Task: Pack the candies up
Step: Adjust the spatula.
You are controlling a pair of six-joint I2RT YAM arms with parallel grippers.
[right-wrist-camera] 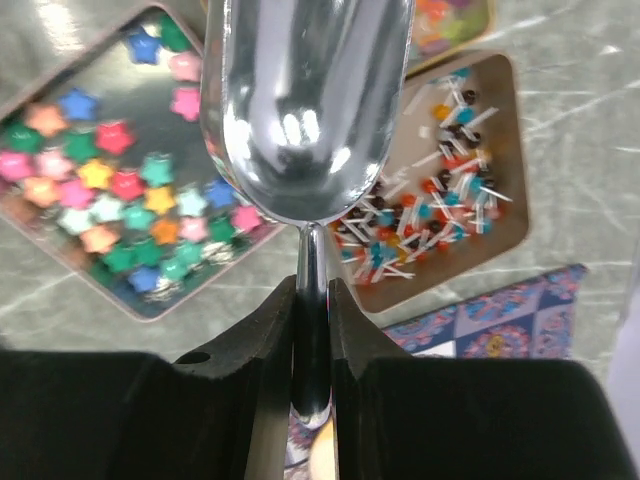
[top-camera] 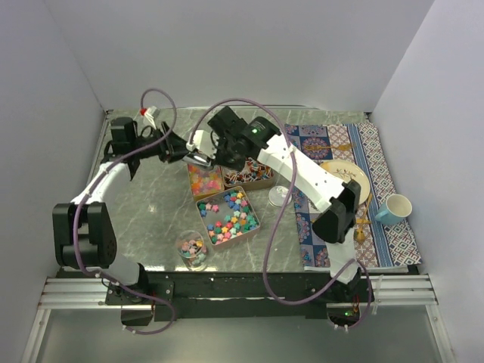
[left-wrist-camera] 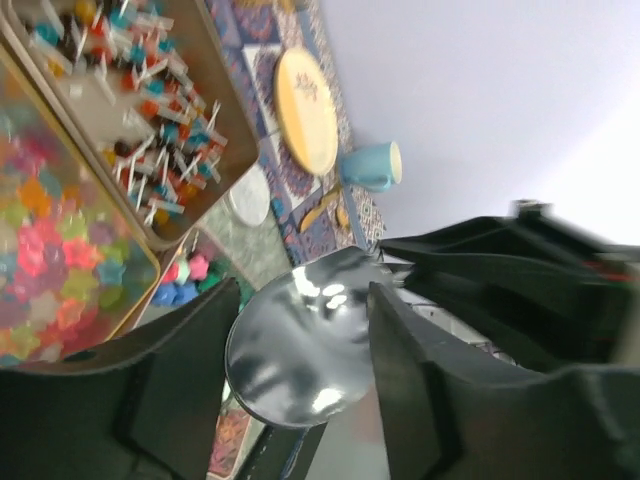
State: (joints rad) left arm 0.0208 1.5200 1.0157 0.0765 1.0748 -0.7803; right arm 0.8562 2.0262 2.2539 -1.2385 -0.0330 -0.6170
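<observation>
From above, the two arms are crowding together at the far end of the tins, so neither pair of fingers is reading clearly there, and only a silver glint is showing between them. The right wrist camera is settling that: the right gripper (right-wrist-camera: 312, 290) is pinching the thin handle of a metal scoop (right-wrist-camera: 305, 100), whose bowl is running off the top edge. In the left wrist view the left gripper (left-wrist-camera: 303, 300) is standing with fingers spread either side of the bowl, but whether they are pressing on it I cannot tell. The candies are lying in three tins: pastel stars (right-wrist-camera: 120, 185) in the star tin (top-camera: 250, 204), small lollipops (right-wrist-camera: 420, 215) in the brown tin (right-wrist-camera: 510, 150), and small orange-pink-yellow bits (top-camera: 206, 181), blurred at the wrist, in the third tin (top-camera: 189, 181). A glass jar (top-camera: 193, 249) near the bases is holding a few more. Only the left wrist is showing the yellow plate (left-wrist-camera: 305, 110) and blue cup (left-wrist-camera: 370, 165) close up
</observation>
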